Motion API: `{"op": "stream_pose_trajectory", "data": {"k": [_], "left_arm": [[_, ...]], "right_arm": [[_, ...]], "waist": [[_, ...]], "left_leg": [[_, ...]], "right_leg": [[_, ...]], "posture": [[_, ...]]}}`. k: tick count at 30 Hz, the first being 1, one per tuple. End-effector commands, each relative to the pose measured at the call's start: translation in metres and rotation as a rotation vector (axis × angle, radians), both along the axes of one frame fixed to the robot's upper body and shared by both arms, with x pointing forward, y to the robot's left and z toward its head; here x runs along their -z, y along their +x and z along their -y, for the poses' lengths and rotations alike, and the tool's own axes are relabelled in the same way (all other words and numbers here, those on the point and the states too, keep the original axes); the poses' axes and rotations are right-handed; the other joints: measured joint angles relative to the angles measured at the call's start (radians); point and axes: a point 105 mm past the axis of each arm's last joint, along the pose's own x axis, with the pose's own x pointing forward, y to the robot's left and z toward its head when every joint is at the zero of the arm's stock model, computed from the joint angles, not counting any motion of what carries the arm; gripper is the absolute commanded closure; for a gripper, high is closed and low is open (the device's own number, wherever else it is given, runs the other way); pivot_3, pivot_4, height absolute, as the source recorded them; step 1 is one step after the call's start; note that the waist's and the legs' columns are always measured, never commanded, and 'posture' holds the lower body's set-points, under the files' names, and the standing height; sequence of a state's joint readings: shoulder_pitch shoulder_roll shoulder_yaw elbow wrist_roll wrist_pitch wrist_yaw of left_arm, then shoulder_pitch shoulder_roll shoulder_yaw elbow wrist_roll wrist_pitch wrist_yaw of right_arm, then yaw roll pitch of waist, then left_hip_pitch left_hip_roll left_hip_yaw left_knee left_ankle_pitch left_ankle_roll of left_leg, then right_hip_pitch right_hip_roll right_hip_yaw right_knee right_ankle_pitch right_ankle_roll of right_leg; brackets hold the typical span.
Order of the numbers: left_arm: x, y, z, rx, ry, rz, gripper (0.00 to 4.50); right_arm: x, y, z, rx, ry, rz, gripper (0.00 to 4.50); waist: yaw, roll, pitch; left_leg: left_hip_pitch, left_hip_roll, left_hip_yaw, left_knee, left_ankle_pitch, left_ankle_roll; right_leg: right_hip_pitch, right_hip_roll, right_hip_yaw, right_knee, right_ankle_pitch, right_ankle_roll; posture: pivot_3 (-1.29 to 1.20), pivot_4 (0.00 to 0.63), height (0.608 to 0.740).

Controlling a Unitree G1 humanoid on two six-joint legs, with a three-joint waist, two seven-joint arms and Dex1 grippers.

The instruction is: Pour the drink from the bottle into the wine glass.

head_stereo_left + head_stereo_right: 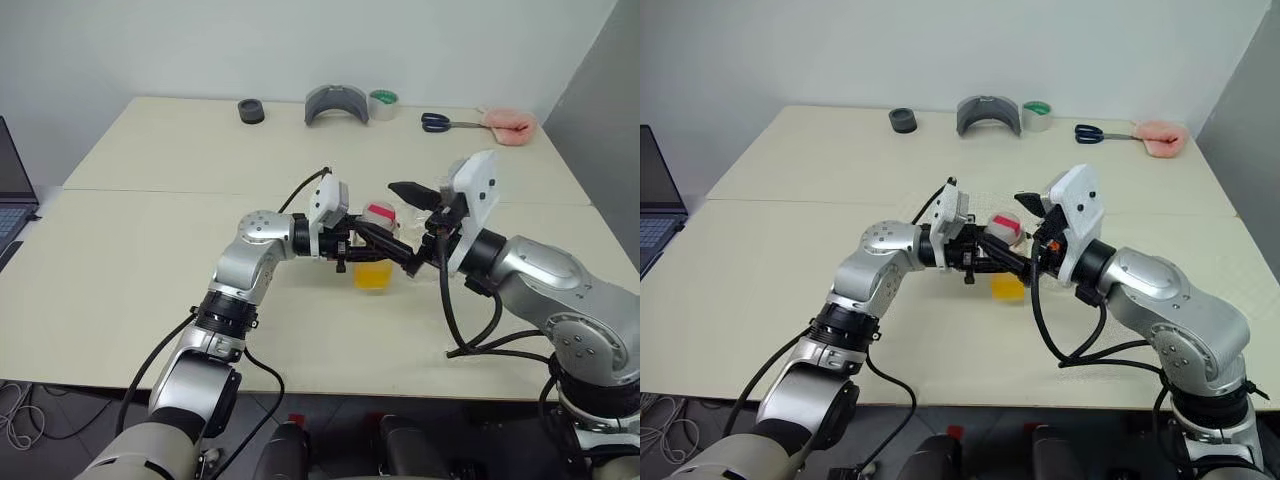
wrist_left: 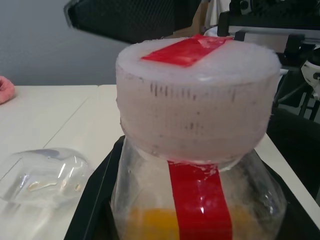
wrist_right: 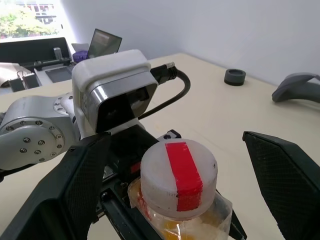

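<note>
Right wrist view: the bottle (image 3: 179, 192) is seen clamped at its body by the left gripper (image 1: 372, 243), held upright above the table (image 1: 150, 300), cap (image 3: 178, 176) still on. The right gripper (image 3: 175, 185) stands with jaws wide apart on either side of the cap, not touching it. The drink (image 1: 372, 275) sits low in the bottle. The wine glass (image 2: 42, 175) lies just beside. Unscrewing is judged the step in hand: the jaws should be centred on the cap and closed squarely before any twist, while the bottle is kept level.
</note>
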State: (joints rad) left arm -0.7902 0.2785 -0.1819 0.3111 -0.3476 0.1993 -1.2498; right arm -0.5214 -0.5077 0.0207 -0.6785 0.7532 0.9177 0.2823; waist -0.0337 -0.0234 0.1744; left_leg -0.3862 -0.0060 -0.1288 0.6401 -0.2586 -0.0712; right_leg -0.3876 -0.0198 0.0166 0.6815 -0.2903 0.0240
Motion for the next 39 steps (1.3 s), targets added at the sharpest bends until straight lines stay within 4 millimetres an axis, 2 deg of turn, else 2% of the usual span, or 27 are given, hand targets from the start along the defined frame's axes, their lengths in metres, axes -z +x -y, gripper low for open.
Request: {"op": "stream_pose_trajectory", "data": {"k": [1,4,5,8,13,14,18,21,24,27,32,36,39], "left_arm": [[-0.012,-0.004,0.004,0.020,-0.030,0.069,2.58],[-0.011,-0.005,0.004,0.021,-0.025,0.077,2.58],[-0.012,-0.006,0.004,0.021,-0.024,0.078,2.58],[-0.013,-0.006,0.003,0.021,-0.022,0.080,2.58],[-0.014,-0.006,0.002,0.015,-0.017,0.084,2.58],[-0.014,-0.006,0.002,0.014,-0.017,0.085,2.58],[-0.021,-0.007,0.003,0.021,-0.021,0.091,2.58],[-0.029,-0.010,0.004,0.052,-0.034,0.080,2.60],[-0.036,-0.013,0.003,0.083,-0.031,0.063,2.60],[-0.040,-0.015,0.000,0.097,-0.015,0.070,2.60],[-0.042,-0.014,-0.001,0.075,-0.027,0.075,2.61],[-0.042,-0.013,-0.002,0.053,-0.036,0.069,2.68],[-0.041,-0.010,-0.002,0.032,-0.048,0.063,2.68]], "right_arm": [[-0.008,-0.001,-0.003,-0.007,-0.018,0.062,0.00],[-0.008,0.000,-0.005,-0.007,-0.017,0.068,0.00],[-0.010,0.001,-0.005,-0.006,-0.009,0.073,0.18],[-0.012,0.002,-0.005,-0.003,0.005,0.083,0.86],[-0.010,0.001,-0.005,-0.018,-0.002,0.086,2.63],[-0.008,0.000,-0.006,-0.023,-0.011,0.083,2.66],[-0.002,-0.005,-0.009,-0.090,-0.042,0.077,2.66],[-0.001,-0.013,-0.012,-0.279,-0.117,0.121,2.66],[-0.002,-0.008,-0.004,-0.458,-0.260,0.200,2.66],[-0.001,-0.001,0.006,-0.582,-0.375,0.189,2.66],[-0.007,0.011,0.014,-0.547,-0.359,0.162,2.66],[-0.019,0.021,0.026,-0.408,-0.295,0.193,1.32],[-0.032,0.017,0.037,-0.318,-0.229,0.191,0.26]], "waist": [[0.000,0.000,0.000],[0.000,0.000,0.000],[0.000,0.000,0.000],[0.000,0.000,0.000],[0.000,0.000,0.000],[0.000,0.000,0.000],[0.000,0.000,0.000],[0.000,0.000,0.000],[-0.003,0.001,0.002],[-0.008,0.003,0.004],[-0.007,0.003,0.005],[-0.007,0.004,0.005],[-0.005,0.004,0.005]], "left_leg": [[0.000,0.000,0.000,0.000,0.000,0.000],[0.000,0.000,0.000,0.000,0.000,0.000],[0.000,0.000,0.000,0.000,0.000,0.000],[0.000,0.000,0.000,0.000,0.000,0.000],[0.000,0.000,0.000,0.000,0.000,0.000],[0.000,0.000,0.000,0.000,0.000,0.000],[0.000,0.000,0.000,0.000,0.000,0.000],[0.000,0.000,0.000,0.000,0.000,0.000],[0.000,0.000,0.001,0.001,0.000,0.000],[0.001,0.000,0.001,0.000,0.000,0.000],[0.000,0.000,0.000,0.000,0.000,0.000],[-0.001,0.000,-0.001,0.002,0.000,0.000],[-0.002,0.000,-0.001,0.002,0.000,0.000]], "right_leg": [[0.000,0.000,0.000,0.000,0.000,0.000],[0.000,0.000,0.000,0.000,0.000,0.000],[0.000,0.000,0.000,0.000,0.000,0.000],[0.000,0.000,0.000,0.000,0.000,0.000],[0.000,0.000,0.000,0.000,0.000,0.000],[0.000,0.000,0.000,0.000,0.000,0.000],[0.000,0.000,0.000,0.000,0.000,0.000],[0.000,0.000,0.000,0.000,0.000,0.000],[0.000,0.000,0.000,0.000,0.000,0.000],[0.000,0.001,0.000,0.000,0.000,0.000],[0.000,0.000,0.000,0.000,0.000,0.000],[0.000,0.000,-0.001,0.000,0.000,0.000],[-0.001,-0.001,0.000,0.000,0.000,0.000]], "posture": [[0.00,0.150,0.740],[0.00,0.150,0.740],[0.00,0.150,0.740],[0.00,0.150,0.740],[0.00,0.150,0.740],[0.00,0.150,0.740],[0.00,0.150,0.740],[0.00,0.150,0.740],[0.00,0.150,0.740],[0.00,0.150,0.740],[0.00,0.150,0.740],[0.00,0.150,0.740],[0.00,0.150,0.740]]}}
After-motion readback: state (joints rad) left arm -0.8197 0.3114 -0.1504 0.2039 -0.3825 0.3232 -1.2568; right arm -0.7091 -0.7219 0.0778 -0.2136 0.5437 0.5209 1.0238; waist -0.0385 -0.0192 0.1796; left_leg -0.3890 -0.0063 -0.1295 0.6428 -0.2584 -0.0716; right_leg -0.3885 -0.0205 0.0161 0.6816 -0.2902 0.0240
